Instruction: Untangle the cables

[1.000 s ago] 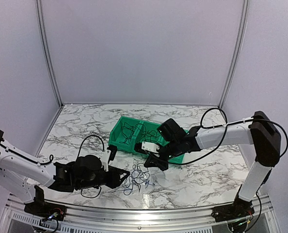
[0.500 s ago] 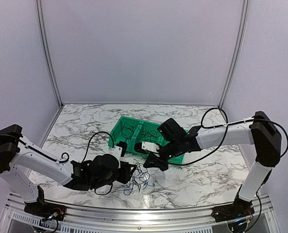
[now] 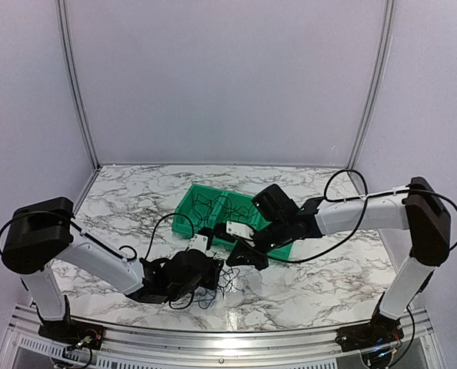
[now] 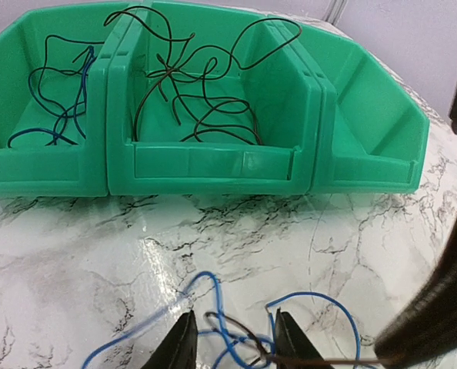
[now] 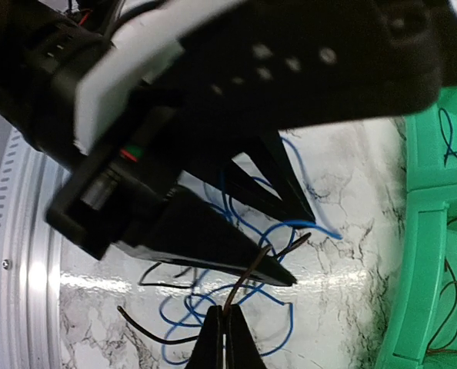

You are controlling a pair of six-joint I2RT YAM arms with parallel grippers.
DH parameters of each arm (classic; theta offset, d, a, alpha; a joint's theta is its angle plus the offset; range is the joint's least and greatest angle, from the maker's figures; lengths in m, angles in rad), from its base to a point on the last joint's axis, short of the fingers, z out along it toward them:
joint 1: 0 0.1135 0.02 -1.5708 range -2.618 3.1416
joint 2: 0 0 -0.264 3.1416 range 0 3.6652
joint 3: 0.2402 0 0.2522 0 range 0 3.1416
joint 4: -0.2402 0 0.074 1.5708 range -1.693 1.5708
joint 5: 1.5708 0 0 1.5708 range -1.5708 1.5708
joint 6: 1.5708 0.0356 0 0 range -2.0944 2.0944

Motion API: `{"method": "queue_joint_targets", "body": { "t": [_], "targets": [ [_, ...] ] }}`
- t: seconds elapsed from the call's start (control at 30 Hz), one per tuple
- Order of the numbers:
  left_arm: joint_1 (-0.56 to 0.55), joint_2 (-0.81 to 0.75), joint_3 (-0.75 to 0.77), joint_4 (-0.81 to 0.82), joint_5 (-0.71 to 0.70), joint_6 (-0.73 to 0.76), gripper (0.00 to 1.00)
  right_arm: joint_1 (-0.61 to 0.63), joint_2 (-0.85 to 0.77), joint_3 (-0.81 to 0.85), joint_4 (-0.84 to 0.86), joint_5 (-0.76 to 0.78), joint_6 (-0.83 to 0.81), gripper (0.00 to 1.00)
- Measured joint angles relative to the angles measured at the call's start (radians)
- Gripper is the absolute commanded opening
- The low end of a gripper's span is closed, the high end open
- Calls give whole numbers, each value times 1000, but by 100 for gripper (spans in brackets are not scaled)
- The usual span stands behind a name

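My right tool [image 5: 222,332] is clenched on one dark strand of the cables [image 3: 228,278]. My left tool [image 4: 235,342] stands released, its fingers on either side of blue and dark loops of the same tangle. That tangle lies on the marble worktop [image 4: 75,246], near the green bins [image 4: 213,165], which hold more black and blue wires.

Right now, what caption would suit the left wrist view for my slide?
Left gripper open around blue and dark cables; green bins behind hold more.
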Motion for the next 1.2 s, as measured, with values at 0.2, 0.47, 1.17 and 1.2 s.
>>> {"method": "queue_joint_targets", "body": {
  "t": [0.2, 0.47, 1.17, 1.2],
  "targets": [
    [0, 88, 34, 84, -38, -8, 20, 0, -69, 2, -56, -118, -8, 0],
    [0, 123, 49, 149, -39, -27, 8, 0, -224, 169, -239, -147, -54, 0],
    [-6, 52, 16, 469, -26, -58, 12, -89, -203, 839, -694, -113, -90, 0],
    [-6, 50, 10, 470, -26, -61, 13, -90, -203, 840, -697, -119, -89, 0]
  ]
}}
